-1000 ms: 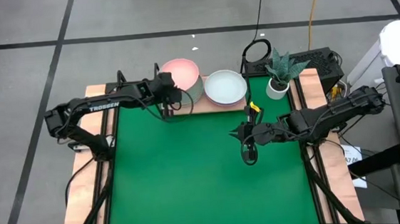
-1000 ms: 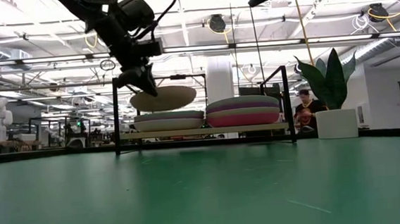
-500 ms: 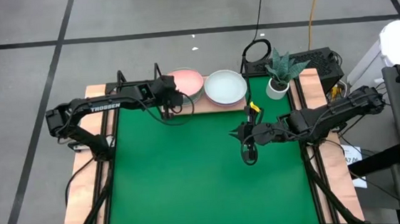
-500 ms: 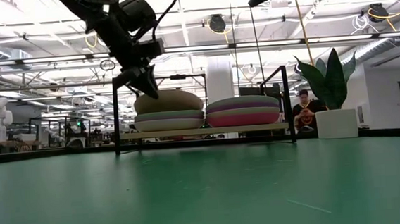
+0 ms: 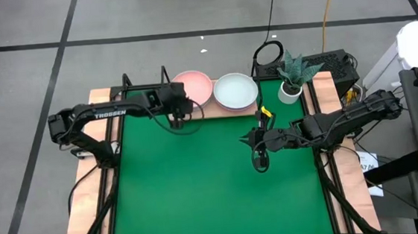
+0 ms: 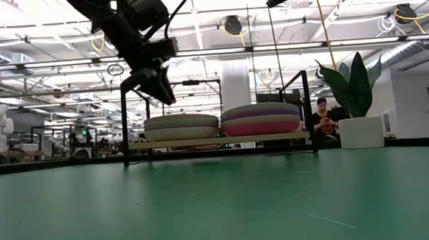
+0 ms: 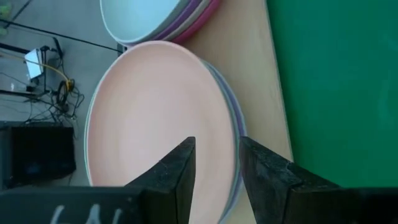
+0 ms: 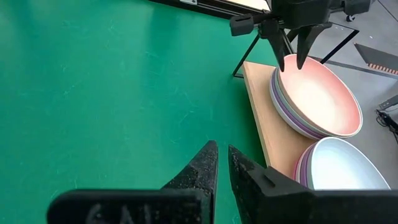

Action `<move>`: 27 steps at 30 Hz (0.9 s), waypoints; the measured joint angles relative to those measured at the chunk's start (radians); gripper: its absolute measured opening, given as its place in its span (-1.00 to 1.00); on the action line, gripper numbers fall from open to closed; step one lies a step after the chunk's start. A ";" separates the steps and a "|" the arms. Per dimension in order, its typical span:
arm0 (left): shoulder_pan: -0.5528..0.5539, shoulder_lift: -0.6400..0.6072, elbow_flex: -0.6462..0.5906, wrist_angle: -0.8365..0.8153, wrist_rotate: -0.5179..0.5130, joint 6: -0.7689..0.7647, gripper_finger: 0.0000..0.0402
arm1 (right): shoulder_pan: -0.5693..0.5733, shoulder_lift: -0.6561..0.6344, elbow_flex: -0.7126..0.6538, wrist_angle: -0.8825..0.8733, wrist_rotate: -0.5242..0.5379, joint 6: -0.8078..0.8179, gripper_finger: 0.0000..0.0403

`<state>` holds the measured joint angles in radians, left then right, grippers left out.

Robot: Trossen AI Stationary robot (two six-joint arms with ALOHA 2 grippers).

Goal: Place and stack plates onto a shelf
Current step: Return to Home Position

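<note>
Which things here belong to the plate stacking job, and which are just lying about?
Part of the job:
the pink-topped plate stack
the white-topped plate stack
the wooden shelf under both
the left hand, raised by the pink-topped plate stack
the right hand, over the green mat

Just lying about:
the potted plant

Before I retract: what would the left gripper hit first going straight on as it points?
Most likely the salmon pink plate topping the left stack on the shelf; the left gripper, open, aims at it. Right gripper waits over the mat.
</note>
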<state>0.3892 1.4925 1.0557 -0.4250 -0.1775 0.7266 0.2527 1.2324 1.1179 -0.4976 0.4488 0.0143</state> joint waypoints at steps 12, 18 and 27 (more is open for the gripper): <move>-0.196 -0.035 0.000 -0.035 -0.305 -0.152 -0.36 | 0.000 0.000 0.000 0.041 -0.006 0.019 -0.89; -0.308 -0.145 0.001 0.008 -0.207 -0.305 -0.55 | 0.011 0.000 0.000 0.078 -0.008 -0.027 -0.89; -0.441 -0.324 -0.141 0.146 -0.047 -0.498 -0.97 | 0.005 -0.044 -0.159 0.352 -0.006 -0.197 -0.97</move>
<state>-0.0522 1.1686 0.9148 -0.2785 -0.2242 0.2283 0.2582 1.1886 0.9590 -0.1459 0.4423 -0.1825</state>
